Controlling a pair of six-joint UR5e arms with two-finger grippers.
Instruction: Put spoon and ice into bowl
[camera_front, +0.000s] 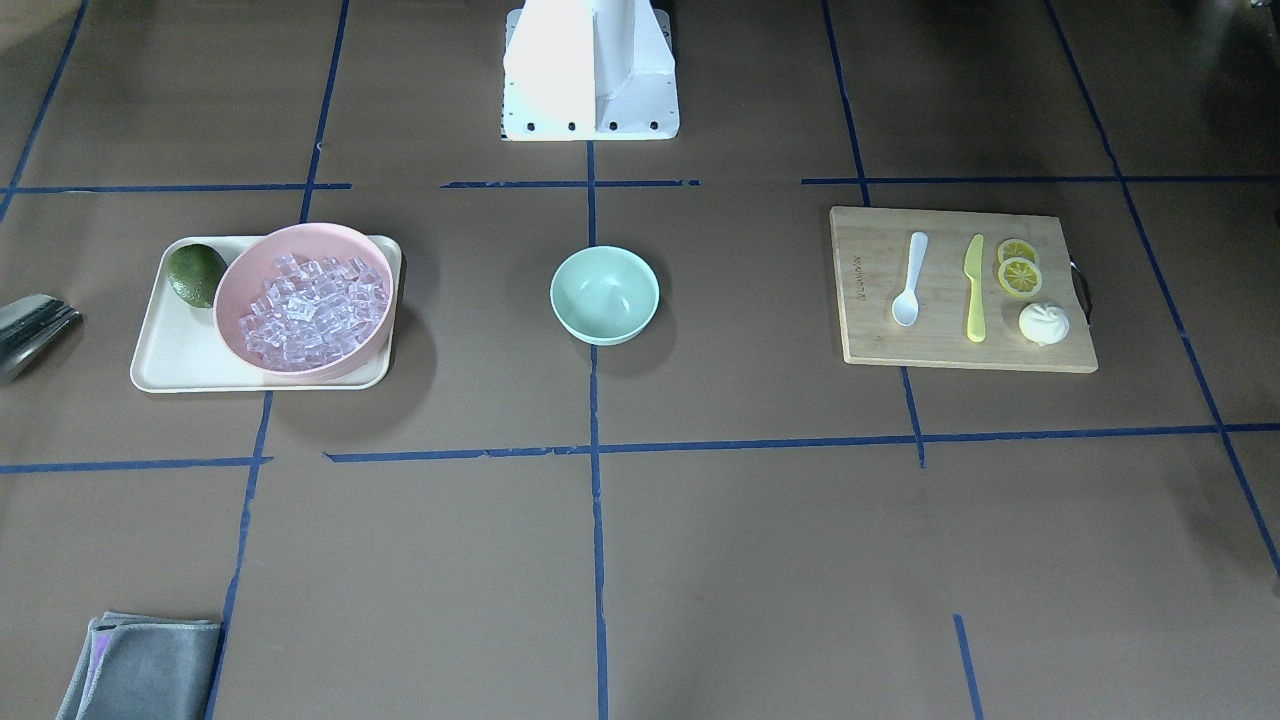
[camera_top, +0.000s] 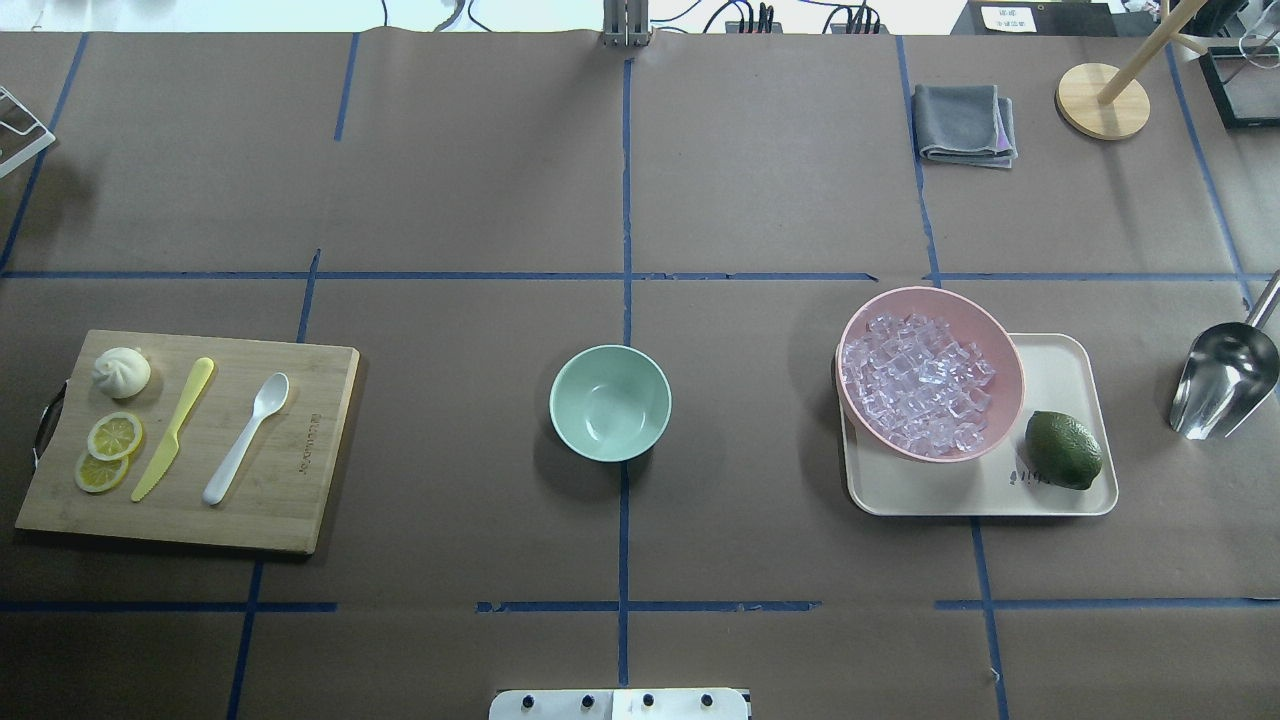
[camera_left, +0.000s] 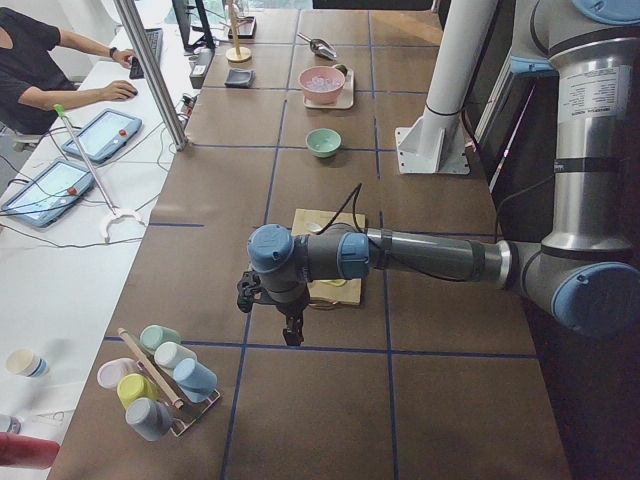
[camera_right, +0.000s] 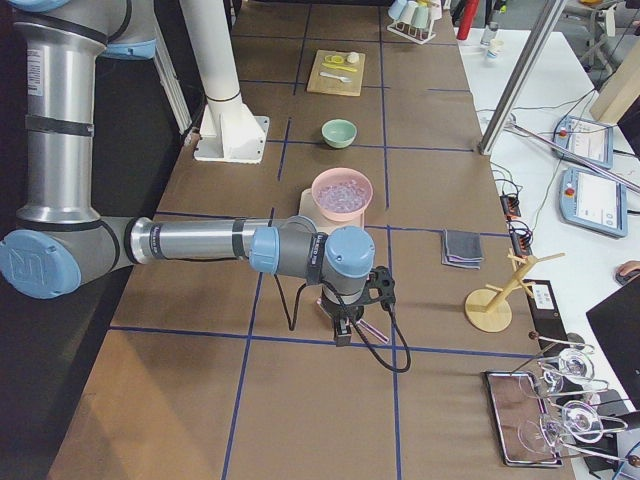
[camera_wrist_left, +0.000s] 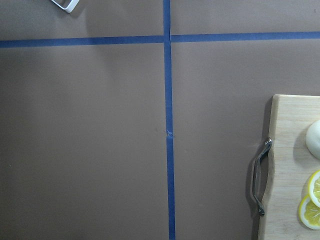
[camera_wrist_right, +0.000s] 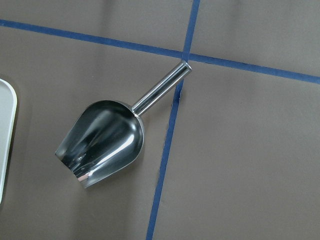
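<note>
The white spoon (camera_top: 245, 425) (camera_front: 908, 280) lies on the wooden cutting board (camera_top: 290, 480) beside a yellow-green knife (camera_top: 172, 430). The mint-green bowl (camera_top: 610, 402) (camera_front: 604, 294) stands empty at the table's middle. Several clear ice cubes (camera_top: 920, 385) (camera_front: 310, 308) fill the pink bowl (camera_top: 930, 292). My left gripper (camera_left: 290, 325) hangs above the table past the board's handle end. My right gripper (camera_right: 342, 330) hangs beyond the tray, over the metal scoop. Both show only in side views, so I cannot tell whether they are open or shut.
The pink bowl and an avocado (camera_top: 1062, 450) sit on a cream tray (camera_top: 1060, 360). A metal scoop (camera_top: 1220, 385) (camera_wrist_right: 102, 142) lies right of it. Lemon slices (camera_top: 112, 440) and a white bun (camera_top: 121, 372) share the board. A grey cloth (camera_top: 963, 123) and wooden stand (camera_top: 1102, 100) are far right.
</note>
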